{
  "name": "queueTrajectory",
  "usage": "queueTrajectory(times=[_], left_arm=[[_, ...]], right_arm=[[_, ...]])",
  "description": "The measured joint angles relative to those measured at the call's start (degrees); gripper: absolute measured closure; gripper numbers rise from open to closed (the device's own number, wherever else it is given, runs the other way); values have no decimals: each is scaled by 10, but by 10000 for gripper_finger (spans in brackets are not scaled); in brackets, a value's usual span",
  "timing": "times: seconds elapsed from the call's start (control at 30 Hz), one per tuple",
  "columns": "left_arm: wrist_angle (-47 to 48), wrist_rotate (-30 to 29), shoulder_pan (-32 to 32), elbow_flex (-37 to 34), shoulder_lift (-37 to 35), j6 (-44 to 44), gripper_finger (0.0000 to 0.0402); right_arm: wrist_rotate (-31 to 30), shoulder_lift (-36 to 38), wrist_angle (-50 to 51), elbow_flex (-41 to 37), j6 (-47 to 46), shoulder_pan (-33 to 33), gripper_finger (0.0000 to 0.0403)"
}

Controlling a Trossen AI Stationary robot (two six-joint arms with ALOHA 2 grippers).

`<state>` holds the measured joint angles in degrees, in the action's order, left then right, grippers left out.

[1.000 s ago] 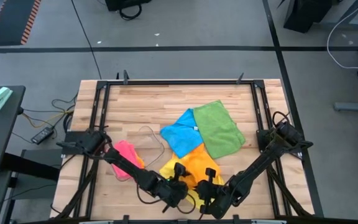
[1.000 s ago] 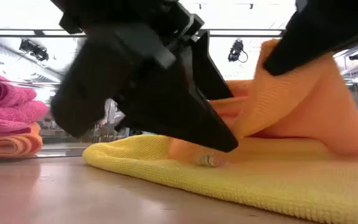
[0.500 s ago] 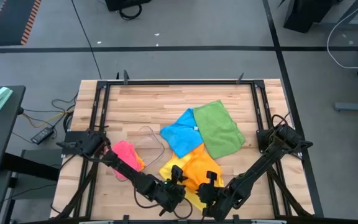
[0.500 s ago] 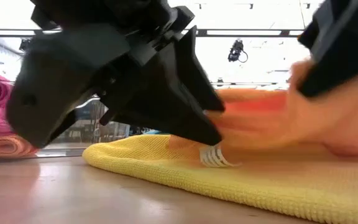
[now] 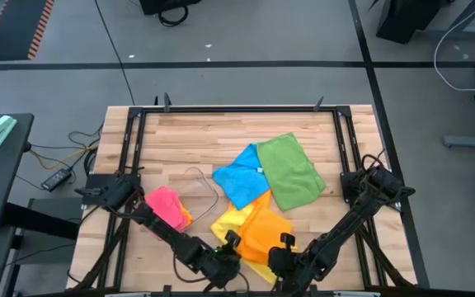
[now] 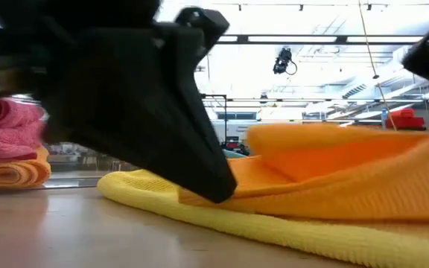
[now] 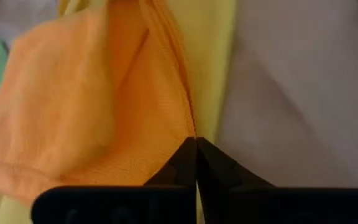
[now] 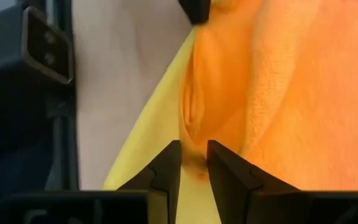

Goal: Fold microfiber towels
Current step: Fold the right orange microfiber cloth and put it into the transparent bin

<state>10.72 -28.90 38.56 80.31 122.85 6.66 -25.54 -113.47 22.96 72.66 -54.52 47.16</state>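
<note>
No readable brand, label or writing is showing on any cloth or on the arms.

The orange towel [image 5: 264, 231] is lying at the near edge of the table [image 5: 221, 136], on top of the yellow towel [image 5: 228, 223]. Seen from above, its long axis is running from the near edge up toward the blue towel [image 5: 242, 176], leaning slightly to the right. In the low view it is sitting as a folded, raised layer over the yellow one.

The left gripper [image 5: 231, 247] is sitting at the orange towel's near-left edge, its fingers [image 7: 194, 163] pressed together with their tips at the seam where orange meets yellow; whether cloth is caught between them is not discernible.

The right gripper [image 5: 283, 247] is hovering at the near-right edge of the same towel, its fingers [image 8: 169, 168] standing a narrow gap apart over a wrinkle of orange cloth, not clamping it.

The green towel [image 5: 291, 171] is lying flat beside the blue one, touching it. The pink towel [image 5: 168, 206] is resting folded to the left, atop another folded orange cloth [image 6: 10, 173].
</note>
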Motion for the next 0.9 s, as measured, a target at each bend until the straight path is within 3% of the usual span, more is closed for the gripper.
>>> queueTrajectory(times=[0.2,0.47,0.7,0.9], left_arm=[[0,-49,25,0,0,18,306],[0,-82,37,0,-3,60,201],[-16,-135,20,0,-3,17,192],[-44,-118,-5,0,-3,-40,211]], right_arm=[[38,0,-1,0,-10,7,307],[11,0,-3,29,9,6,261],[-99,1,17,36,38,3,252],[-115,1,36,32,37,-7,252]])
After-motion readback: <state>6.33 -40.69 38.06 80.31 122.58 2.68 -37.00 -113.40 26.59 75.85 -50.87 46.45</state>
